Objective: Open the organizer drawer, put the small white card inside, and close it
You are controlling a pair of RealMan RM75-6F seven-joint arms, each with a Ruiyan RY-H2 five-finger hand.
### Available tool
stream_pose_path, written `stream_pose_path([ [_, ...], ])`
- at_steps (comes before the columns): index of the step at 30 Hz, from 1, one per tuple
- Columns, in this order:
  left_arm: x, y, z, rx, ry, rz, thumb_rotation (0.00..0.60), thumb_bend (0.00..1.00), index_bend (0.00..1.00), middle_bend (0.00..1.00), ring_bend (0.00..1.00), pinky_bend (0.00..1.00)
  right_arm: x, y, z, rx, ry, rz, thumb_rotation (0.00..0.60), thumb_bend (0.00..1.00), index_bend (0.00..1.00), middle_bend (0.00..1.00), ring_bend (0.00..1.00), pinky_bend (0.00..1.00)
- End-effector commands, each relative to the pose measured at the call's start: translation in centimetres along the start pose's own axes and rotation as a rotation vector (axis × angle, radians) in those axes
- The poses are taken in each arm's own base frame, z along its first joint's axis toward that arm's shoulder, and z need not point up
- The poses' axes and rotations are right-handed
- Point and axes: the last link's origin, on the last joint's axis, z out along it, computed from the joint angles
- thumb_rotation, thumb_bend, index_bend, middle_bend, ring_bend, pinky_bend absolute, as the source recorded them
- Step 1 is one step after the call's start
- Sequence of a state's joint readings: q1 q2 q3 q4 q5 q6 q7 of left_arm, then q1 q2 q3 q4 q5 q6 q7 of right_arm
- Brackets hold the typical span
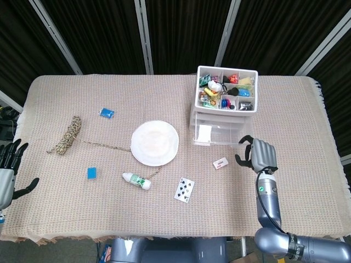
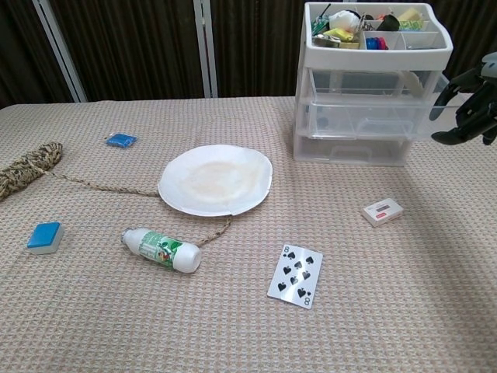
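Note:
The clear plastic organizer (image 1: 226, 104) (image 2: 373, 85) stands at the back right, its top tray full of small items. Its top drawer (image 1: 219, 133) (image 2: 379, 116) is pulled out toward me. My right hand (image 1: 260, 155) (image 2: 472, 109) is at the drawer's front right corner, fingers curled and hooked on its front edge. The small white card (image 1: 220, 162) (image 2: 382, 210) lies flat on the cloth in front of the drawer, just left of that hand. My left hand (image 1: 6, 170) hovers off the table's left edge with fingers spread, holding nothing.
A white plate (image 1: 154, 142) (image 2: 216, 179) lies mid-table, with a small bottle (image 1: 136, 181) (image 2: 161, 249) and a playing card (image 1: 185, 189) (image 2: 296, 275) in front of it. A coiled rope (image 1: 67, 136) and two blue blocks (image 1: 106, 113) (image 1: 91, 172) are at the left.

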State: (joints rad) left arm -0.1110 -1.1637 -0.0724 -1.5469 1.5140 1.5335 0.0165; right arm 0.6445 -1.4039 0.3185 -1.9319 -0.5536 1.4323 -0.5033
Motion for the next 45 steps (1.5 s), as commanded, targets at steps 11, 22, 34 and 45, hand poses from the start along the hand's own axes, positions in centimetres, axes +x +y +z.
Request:
stream_pose_path([
  [11, 0.0, 0.0, 0.0, 0.002, 0.001, -0.001, 0.600, 0.27, 0.01, 0.00, 0.00, 0.00, 0.9, 0.1, -1.9, 0.062, 0.018, -0.041, 0.600, 0.22, 0.08, 0.72, 0.71, 0.53],
  [22, 0.1, 0.1, 0.0, -0.001, 0.004, -0.004, 0.600, 0.27, 0.01, 0.00, 0.00, 0.00, 2.2, 2.7, -6.8, 0.190, 0.010, -0.102, 0.600, 0.21, 0.09, 0.72, 0.71, 0.53],
  [34, 0.0, 0.1, 0.1, 0.002, 0.007, -0.004, 0.600, 0.27, 0.01, 0.00, 0.00, 0.00, -1.6, 5.0, -9.2, 0.260, -0.068, -0.259, 0.600, 0.21, 0.12, 0.72, 0.71, 0.53],
  [45, 0.1, 0.1, 0.0, 0.001, 0.008, -0.008, 0.600, 0.27, 0.01, 0.00, 0.00, 0.00, -5.7, 5.0, -6.9, 0.220, -0.104, -0.298, 0.600, 0.21, 0.16, 0.72, 0.72, 0.53],
])
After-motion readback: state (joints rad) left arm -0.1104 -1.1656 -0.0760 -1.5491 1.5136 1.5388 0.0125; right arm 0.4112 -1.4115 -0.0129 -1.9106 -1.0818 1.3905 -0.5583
